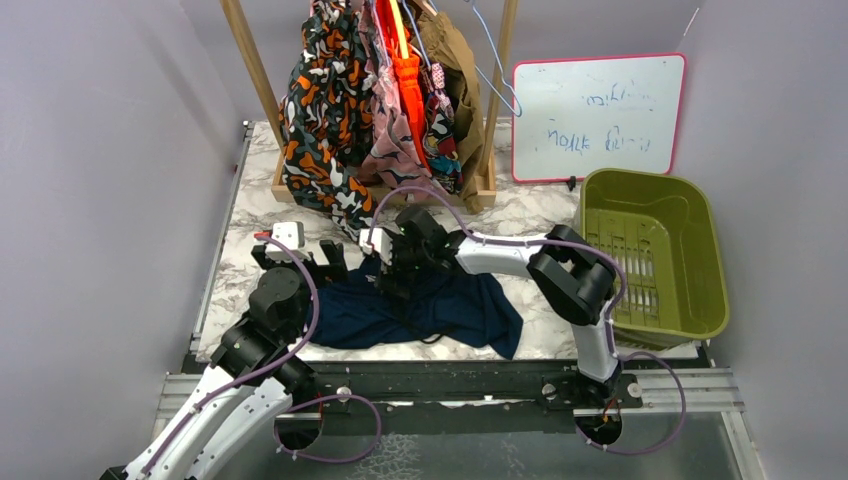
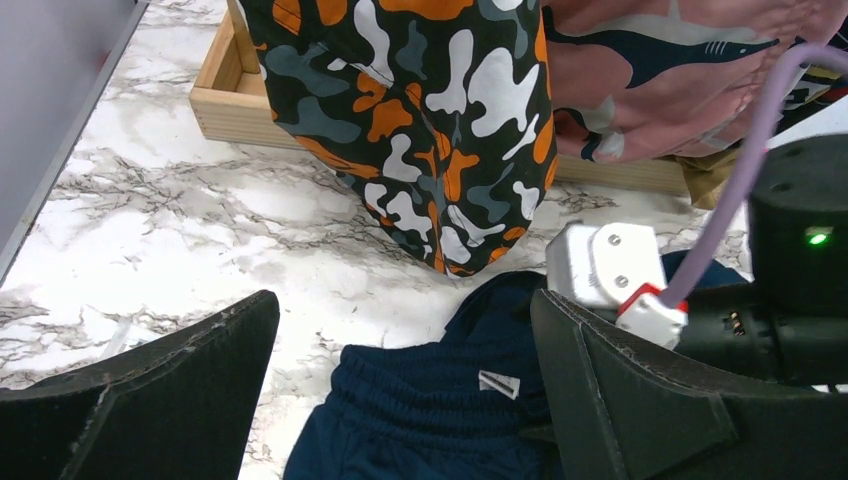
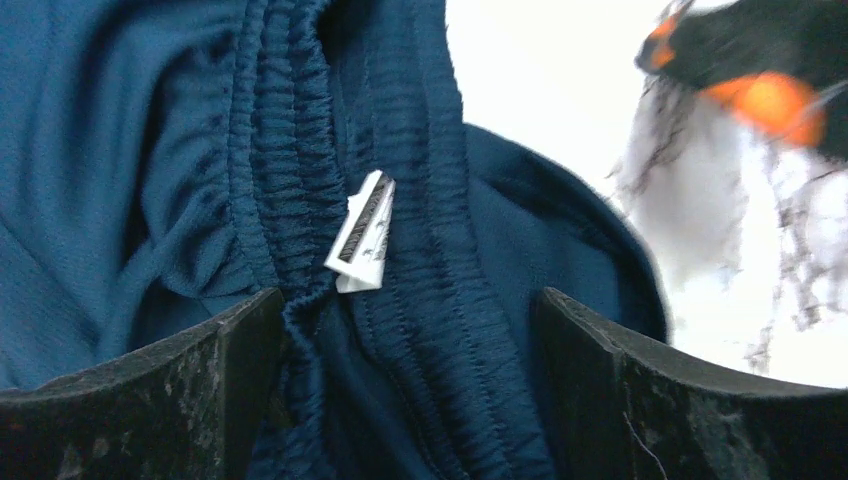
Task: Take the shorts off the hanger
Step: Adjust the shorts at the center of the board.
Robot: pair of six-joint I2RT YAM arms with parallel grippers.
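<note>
Right gripper [image 3: 405, 305] had its jaws spread wide with nothing pinched, low over the elastic waistband of the navy shorts [image 3: 150, 150]. The white label [image 3: 362, 232] showed close up in the right wrist view; its text was too small to read. Left gripper [image 2: 400, 310] was also wide open and empty above the marble worktop [image 2: 200, 220], just left of the navy shorts. The top view showed the navy shorts crumpled flat at the worktop's near edge, middle. The blotch-print shorts [image 1: 315, 110], pink-print shorts [image 1: 385, 130], orange shorts [image 1: 408, 70] and tan shorts [image 1: 455, 60] hung on the wooden rack [image 1: 255, 60] at the far edge. A green bin [image 1: 650, 250] sat at the right edge.
</note>
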